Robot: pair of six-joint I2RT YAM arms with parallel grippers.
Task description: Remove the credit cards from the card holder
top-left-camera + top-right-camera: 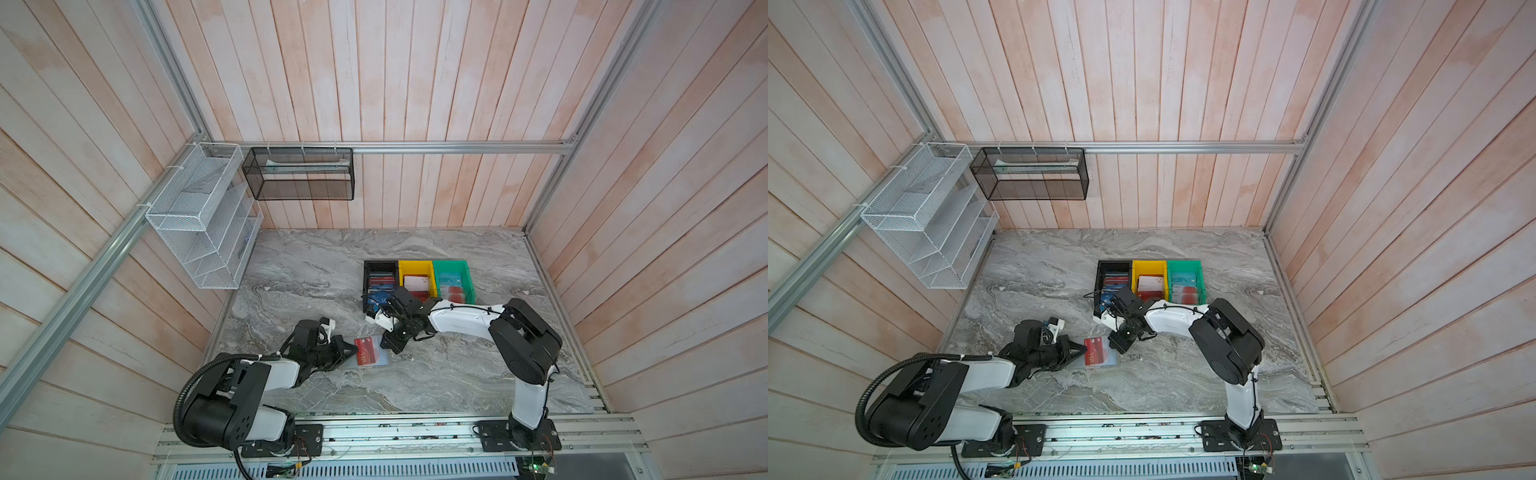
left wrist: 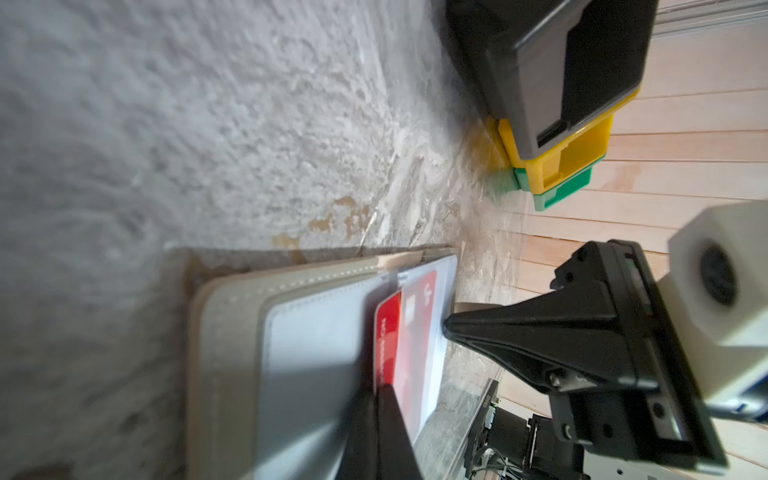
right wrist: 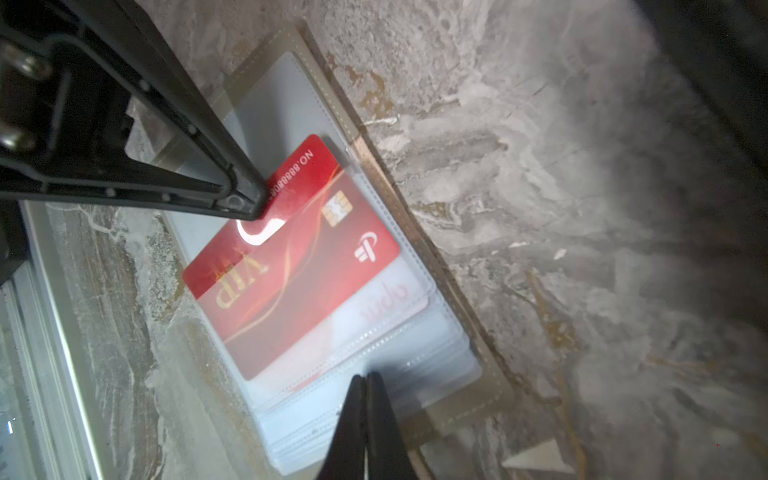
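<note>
The card holder [image 1: 379, 362] [image 1: 1109, 364] lies open on the marble table, grey-beige cover [image 2: 232, 328] [image 3: 415, 232] down and clear sleeves [image 3: 374, 395] up. A red credit card lettered VIP [image 1: 366, 352] [image 1: 1094, 353] [image 3: 291, 266] [image 2: 388, 332] sticks partway out of the top sleeve. My left gripper [image 1: 355, 352] [image 1: 1084, 352] [image 2: 380, 390] [image 3: 255, 203] is shut on the card's protruding edge. My right gripper [image 1: 385, 345] [image 1: 1115, 345] [image 3: 365, 376] [image 2: 446, 324] is shut, its tips resting on the sleeves at the opposite side. A pale card with red lettering [image 3: 386, 299] shows in a sleeve beneath.
Behind the card holder stand a black bin [image 1: 380, 262], a yellow bin [image 1: 415, 263] and a green bin [image 1: 451, 263] side by side, each holding cards. A white wire rack [image 1: 199, 216] and a black mesh basket [image 1: 299, 174] hang on the walls.
</note>
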